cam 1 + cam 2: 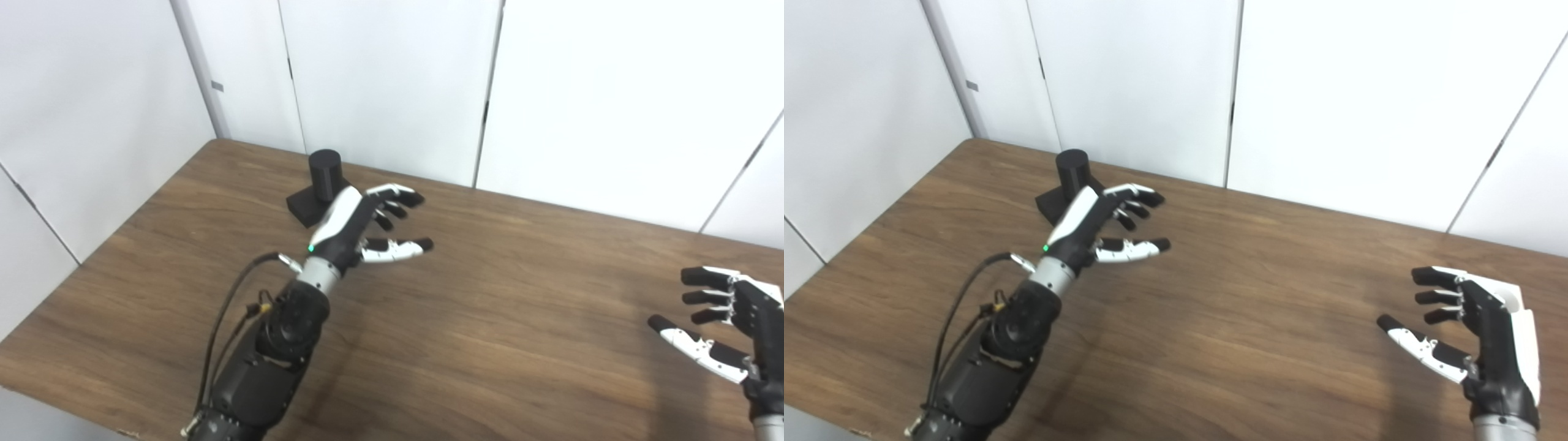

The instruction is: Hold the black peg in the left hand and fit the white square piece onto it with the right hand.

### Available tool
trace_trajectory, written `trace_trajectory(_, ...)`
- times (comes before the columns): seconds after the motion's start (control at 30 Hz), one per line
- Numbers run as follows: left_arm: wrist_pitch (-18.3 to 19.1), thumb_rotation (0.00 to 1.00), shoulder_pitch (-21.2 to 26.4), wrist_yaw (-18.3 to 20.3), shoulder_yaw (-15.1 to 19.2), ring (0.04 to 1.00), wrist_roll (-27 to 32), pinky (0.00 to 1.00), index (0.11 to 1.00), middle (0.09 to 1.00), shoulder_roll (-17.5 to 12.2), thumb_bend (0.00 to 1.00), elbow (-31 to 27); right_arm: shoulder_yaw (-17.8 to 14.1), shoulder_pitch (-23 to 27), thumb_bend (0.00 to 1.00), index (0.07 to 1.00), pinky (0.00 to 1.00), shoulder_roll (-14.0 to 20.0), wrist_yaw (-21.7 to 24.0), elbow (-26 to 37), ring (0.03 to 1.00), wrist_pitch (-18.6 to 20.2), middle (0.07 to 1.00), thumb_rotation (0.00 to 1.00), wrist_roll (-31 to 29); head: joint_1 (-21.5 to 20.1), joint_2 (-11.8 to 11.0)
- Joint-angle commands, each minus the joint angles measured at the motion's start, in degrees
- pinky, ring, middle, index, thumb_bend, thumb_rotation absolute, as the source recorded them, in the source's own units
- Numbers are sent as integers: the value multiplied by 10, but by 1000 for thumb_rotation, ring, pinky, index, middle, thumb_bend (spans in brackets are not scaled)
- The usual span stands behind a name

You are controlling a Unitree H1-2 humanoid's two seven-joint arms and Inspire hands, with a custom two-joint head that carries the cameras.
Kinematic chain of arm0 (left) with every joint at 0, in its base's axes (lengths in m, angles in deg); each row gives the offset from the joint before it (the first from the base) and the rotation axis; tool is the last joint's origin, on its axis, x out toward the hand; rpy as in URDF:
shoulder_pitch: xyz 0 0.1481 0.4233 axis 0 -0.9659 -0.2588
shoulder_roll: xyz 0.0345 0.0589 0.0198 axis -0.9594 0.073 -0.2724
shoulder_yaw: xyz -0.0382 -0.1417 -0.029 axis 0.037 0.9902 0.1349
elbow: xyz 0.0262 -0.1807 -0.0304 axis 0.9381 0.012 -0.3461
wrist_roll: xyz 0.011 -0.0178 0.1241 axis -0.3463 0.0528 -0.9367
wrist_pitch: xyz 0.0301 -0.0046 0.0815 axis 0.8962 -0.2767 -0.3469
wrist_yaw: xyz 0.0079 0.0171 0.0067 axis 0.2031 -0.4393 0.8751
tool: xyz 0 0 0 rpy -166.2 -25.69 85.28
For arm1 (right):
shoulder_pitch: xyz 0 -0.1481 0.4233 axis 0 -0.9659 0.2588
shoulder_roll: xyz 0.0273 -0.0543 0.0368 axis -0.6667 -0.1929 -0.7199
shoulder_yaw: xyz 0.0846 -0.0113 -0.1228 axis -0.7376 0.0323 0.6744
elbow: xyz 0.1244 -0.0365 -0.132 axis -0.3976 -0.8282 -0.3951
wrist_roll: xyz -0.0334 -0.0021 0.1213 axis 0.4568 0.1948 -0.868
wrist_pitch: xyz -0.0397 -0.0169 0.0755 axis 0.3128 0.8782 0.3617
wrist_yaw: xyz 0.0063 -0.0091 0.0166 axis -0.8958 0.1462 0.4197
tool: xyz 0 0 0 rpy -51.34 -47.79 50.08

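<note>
Left eye view shows a brown wood-grain table (pixel 490 318) set against white wall panels (pixel 392 79), with both arms rising from the bottom edge. The black peg (pixel 324 174) is an upright cylinder on a flat black base (pixel 301 205), standing near the table's far left corner. The left hand (pixel 361 223) hovers just in front of and to the right of the peg, partly overlapping the base in the picture; whether it touches is hard to tell. Its fingers (pixel 401 197) are spread and slightly curled, the thumb (pixel 398 248) held apart below them, and it holds nothing. A small green light (pixel 311 248) glows at the wrist, and a black cable (pixel 229 312) loops along the forearm. The right hand (pixel 1476 331) hangs above the table's near right side, well apart from the peg, fingers (pixel 1436 298) parted and thumb (pixel 1421 349) stretched out, also holding nothing. The white square piece shows partly behind the right hand. No brand, label or readable writing appears on the hands, the peg or the walls.
</note>
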Motion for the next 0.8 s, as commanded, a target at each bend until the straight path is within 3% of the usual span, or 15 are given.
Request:
trace_trajectory(0.0,12,211,32,-14,11,693,-15,587,688,735,-12,783,-28,-3,17,538,636,470,1,-5,14,598,-10,662,0,3,0,0)
trace_trajectory(0.27,60,202,63,2,25,761,-40,657,767,792,-65,745,-37,-5,18,562,642,467,-2,-10,13,575,-4,648,0,18,0,-3)
trace_trajectory(0.5,68,142,92,-10,43,799,-48,673,708,804,-96,731,-17,-7,18,570,635,463,-2,-9,12,566,-6,642,0,17,0,-4)
trace_trajectory(0.77,59,170,118,-46,44,776,-85,599,697,808,-120,794,33,-5,18,573,622,447,-2,-9,12,553,-10,629,0,22,1,-3)
